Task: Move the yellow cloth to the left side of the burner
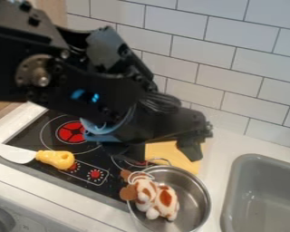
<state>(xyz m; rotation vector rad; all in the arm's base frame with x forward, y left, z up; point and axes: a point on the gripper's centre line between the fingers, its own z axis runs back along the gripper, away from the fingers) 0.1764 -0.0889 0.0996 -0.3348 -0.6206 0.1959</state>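
Yellow cloth lies behind the metal pot, at the stove's right edge. End effector spread above it. Likely light, limp; suggest pinching mid-cloth, clear of the pot rim, gathering a fold.

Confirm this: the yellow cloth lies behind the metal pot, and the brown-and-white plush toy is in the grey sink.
The grey sink is the wrong place. The camera view shows the brown-and-white plush toy in the metal pot. The yellow cloth does lie behind that pot.
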